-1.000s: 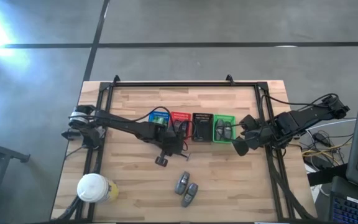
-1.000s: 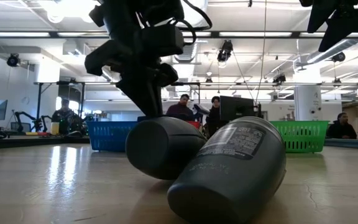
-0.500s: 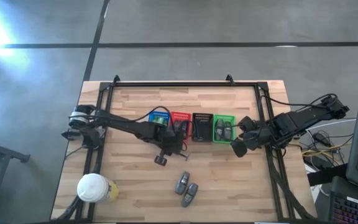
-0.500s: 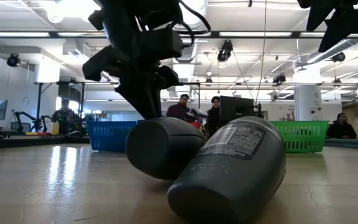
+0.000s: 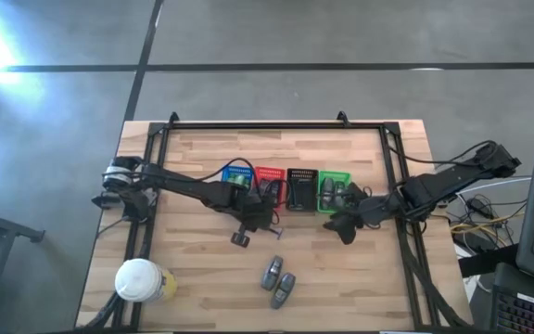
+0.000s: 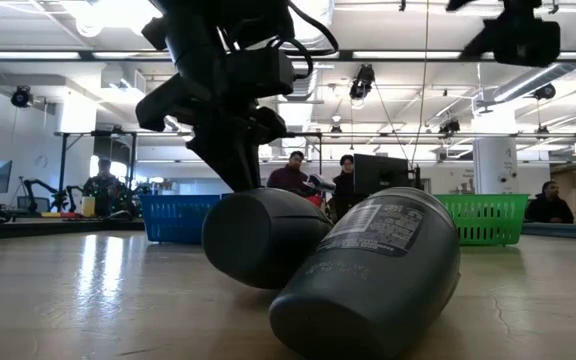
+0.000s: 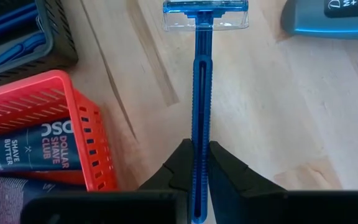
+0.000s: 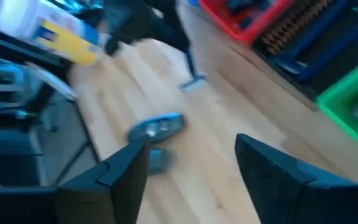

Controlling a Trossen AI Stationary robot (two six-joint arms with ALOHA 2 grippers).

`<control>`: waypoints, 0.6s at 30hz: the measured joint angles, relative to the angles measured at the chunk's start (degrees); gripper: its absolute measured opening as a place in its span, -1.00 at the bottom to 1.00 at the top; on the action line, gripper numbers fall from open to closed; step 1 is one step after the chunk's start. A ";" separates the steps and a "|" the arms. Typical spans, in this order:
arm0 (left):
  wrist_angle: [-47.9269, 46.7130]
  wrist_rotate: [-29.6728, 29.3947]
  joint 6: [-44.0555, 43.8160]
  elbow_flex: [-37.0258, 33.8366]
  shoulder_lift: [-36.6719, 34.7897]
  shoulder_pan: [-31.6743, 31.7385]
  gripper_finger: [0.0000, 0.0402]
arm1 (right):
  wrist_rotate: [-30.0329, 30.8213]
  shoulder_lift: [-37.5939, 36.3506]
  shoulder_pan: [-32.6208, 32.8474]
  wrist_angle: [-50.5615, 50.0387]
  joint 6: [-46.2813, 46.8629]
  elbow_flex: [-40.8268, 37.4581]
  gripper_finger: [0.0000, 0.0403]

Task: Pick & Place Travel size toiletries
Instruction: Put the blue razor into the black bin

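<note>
A wooden desk [image 5: 193,288] is seen from above, with a black frame around its edges. The left arm is stretched across the desk from the left side. The right arm is stretched in from the right side.

A white-lidded cup [image 5: 141,280] with a yellow side is stood at the near left corner of the desk. Four small baskets are lined up in a row in the middle: a blue basket [image 5: 237,174], a red basket [image 5: 269,176], a black basket [image 5: 301,188] and a green basket [image 5: 334,190]. Dark sachets with white words [image 7: 27,152] are laid inside the red basket. Blue things are laid in the black basket.

The left gripper [image 7: 199,163] is held just in front of the red basket. It is closed tight on the handle of a blue razor [image 7: 201,93]. The razor's clear head is pointed away from the gripper, over the bare wood.

The right gripper [image 8: 191,158] is held just in front of the green basket. Its two fingers are partly open, and nothing is held between them.

Two grey oval pieces [image 5: 279,281] are laid on their sides, touching each other, near the front middle of the desk. A label with small print is seen on the nearer one.
</note>
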 joint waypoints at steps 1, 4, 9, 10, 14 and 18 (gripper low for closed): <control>-0.01 0.00 0.01 0.00 0.00 0.00 -0.85 | 0.04 -0.04 0.00 0.62 -0.18 0.16 0.11; -0.01 -0.04 0.03 0.02 0.00 0.00 -0.85 | 1.71 -0.15 0.00 -1.27 -0.88 0.89 0.01; 0.10 -0.12 0.46 0.87 -0.07 -0.28 -0.85 | 1.92 -0.24 0.02 -2.66 -0.26 1.88 -0.09; -0.06 -0.17 0.65 0.85 -0.03 -0.26 -0.85 | 1.90 -0.24 0.02 -2.80 -0.37 1.78 -0.10; -0.12 -0.60 0.74 0.74 0.20 -0.20 -0.85 | 1.90 -0.24 0.00 -2.88 0.28 1.55 -0.14; -0.05 -0.63 0.73 0.74 0.04 -0.52 -0.85 | 1.89 -0.24 0.02 -2.89 0.32 1.55 -0.15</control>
